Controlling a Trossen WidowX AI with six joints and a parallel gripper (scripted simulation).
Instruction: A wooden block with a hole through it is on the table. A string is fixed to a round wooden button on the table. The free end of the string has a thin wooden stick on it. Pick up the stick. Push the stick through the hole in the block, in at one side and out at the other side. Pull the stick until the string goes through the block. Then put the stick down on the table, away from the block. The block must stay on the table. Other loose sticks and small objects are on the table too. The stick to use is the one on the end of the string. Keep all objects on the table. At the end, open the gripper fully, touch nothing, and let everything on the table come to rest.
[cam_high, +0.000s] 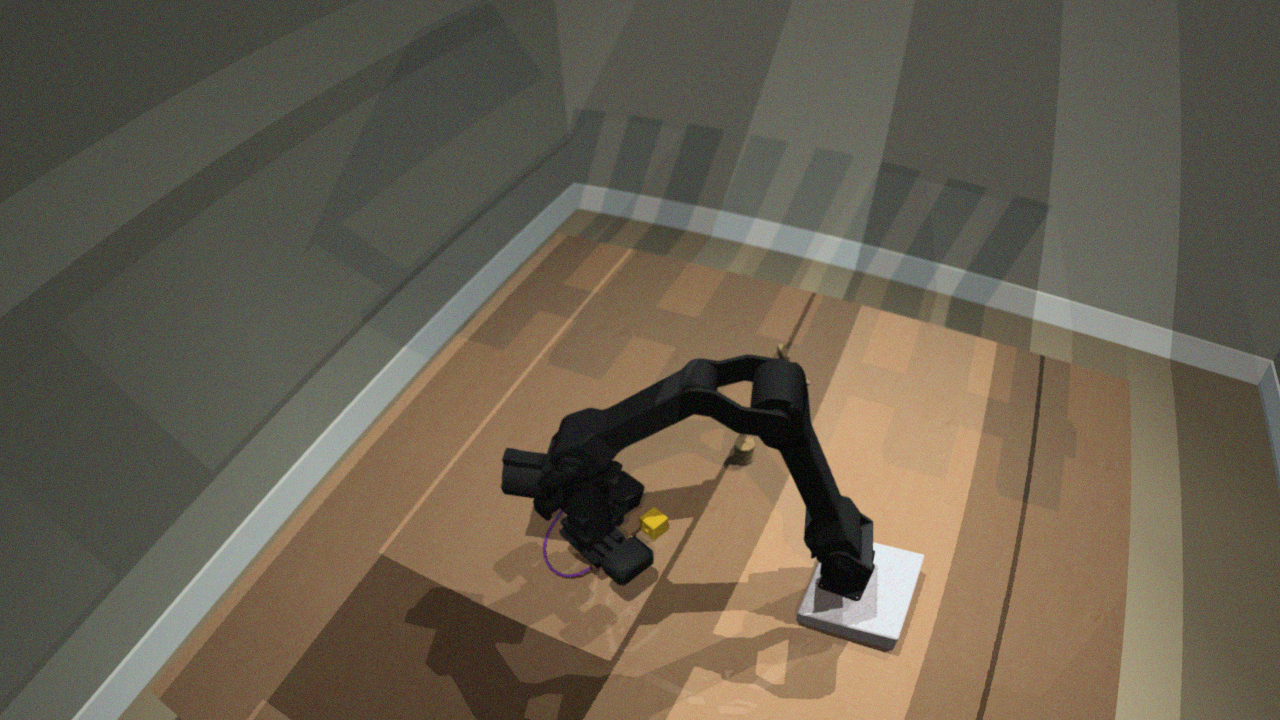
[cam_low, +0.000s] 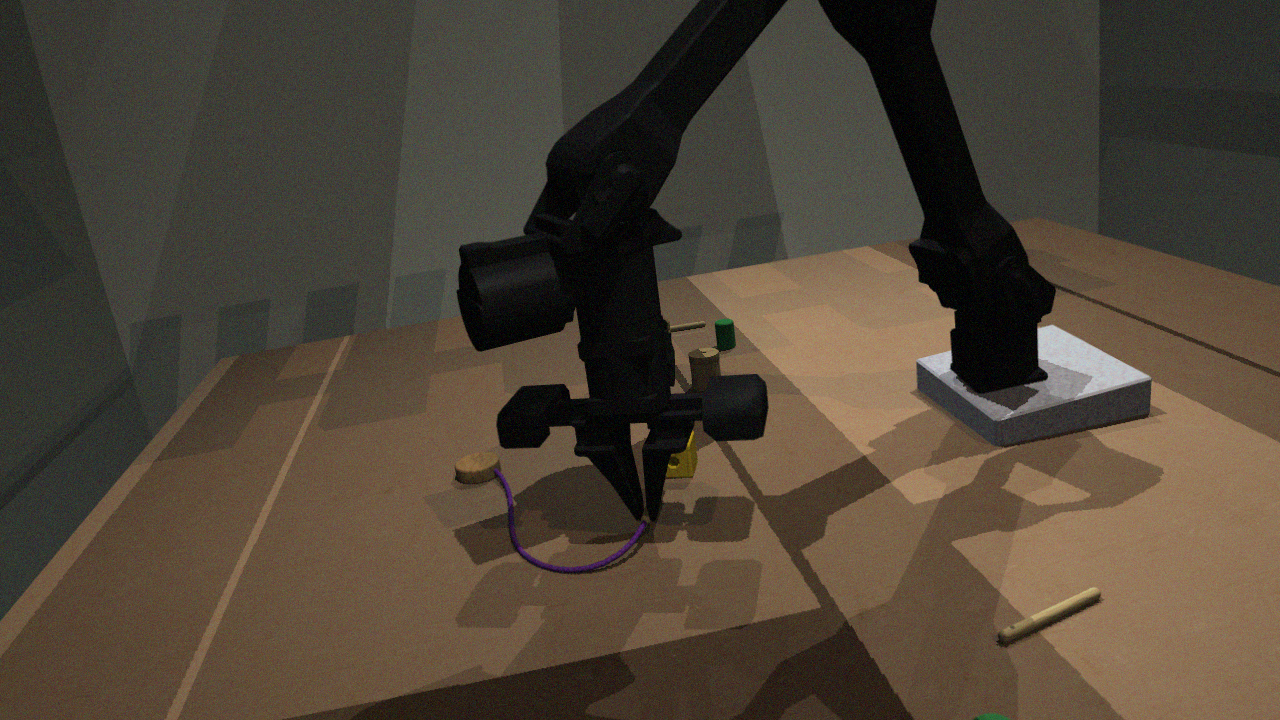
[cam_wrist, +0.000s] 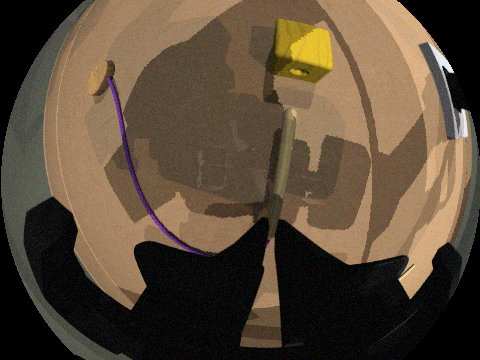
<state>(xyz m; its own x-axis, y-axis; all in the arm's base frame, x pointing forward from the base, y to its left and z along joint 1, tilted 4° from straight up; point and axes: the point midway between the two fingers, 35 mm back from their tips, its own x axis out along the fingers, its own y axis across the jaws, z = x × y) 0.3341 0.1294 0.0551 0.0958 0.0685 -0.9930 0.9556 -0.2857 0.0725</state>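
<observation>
— What does your end effector hold?

— My end effector is clamped on the thin stick, its free tip aimed at the yellow block just ahead.

— And the string?

— The purple string curves over the desk to the round button, towards the left edge.
</observation>
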